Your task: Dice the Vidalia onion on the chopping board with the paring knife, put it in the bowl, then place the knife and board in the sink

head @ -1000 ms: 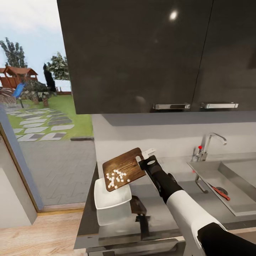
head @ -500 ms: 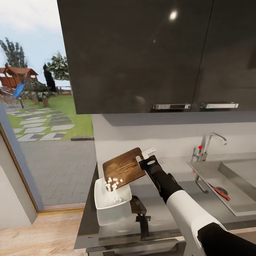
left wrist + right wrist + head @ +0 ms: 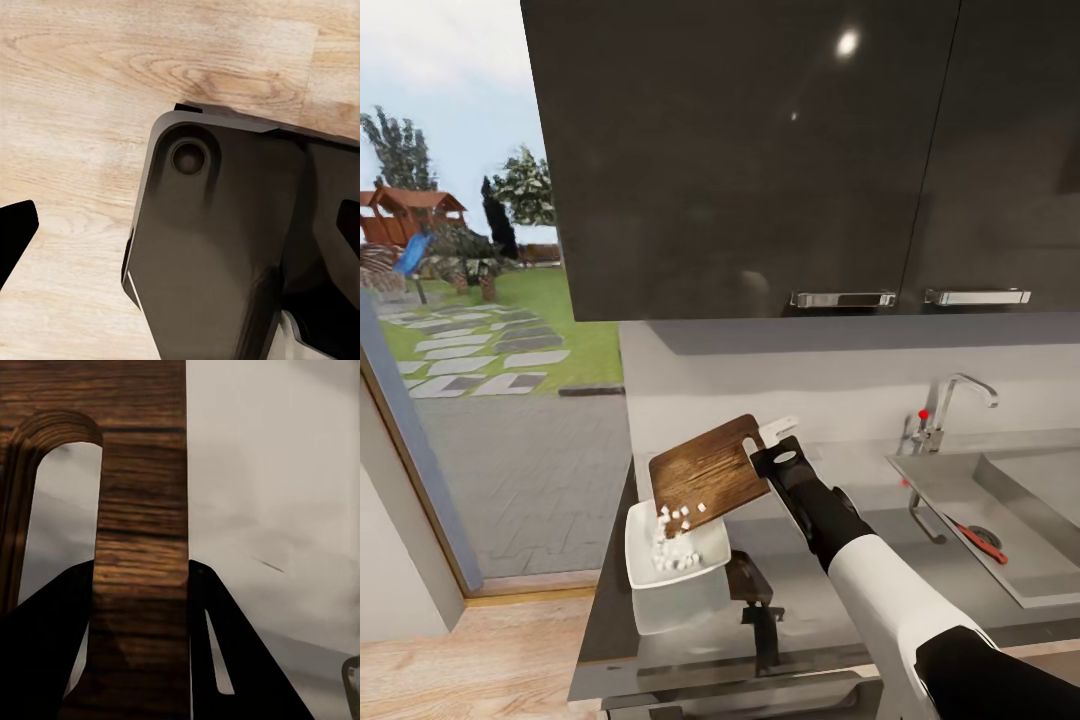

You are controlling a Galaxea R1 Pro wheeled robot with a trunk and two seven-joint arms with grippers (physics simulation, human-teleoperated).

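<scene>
Head view: the right gripper (image 3: 768,452) pinched the chopping board (image 3: 707,474) by its handle end, holding it tilted above the bowl (image 3: 643,560) on the countertop (image 3: 830,590). Diced onion (image 3: 678,520) clung to the board's low edge and lay in the bowl. The paring knife (image 3: 980,541) rested in the sink (image 3: 1020,560). The left gripper was spread

Bowl (image 3: 676,560) on countertop (image 3: 820,590) at its left end. Chopping board (image 3: 709,474) tilted above bowl's far side, low edge over it. Diced onion (image 3: 672,535) partly on board's low edge, partly in bowl. Sink (image 3: 1000,520) far right, paring knife (image 3: 982,541) inside it.
</scene>
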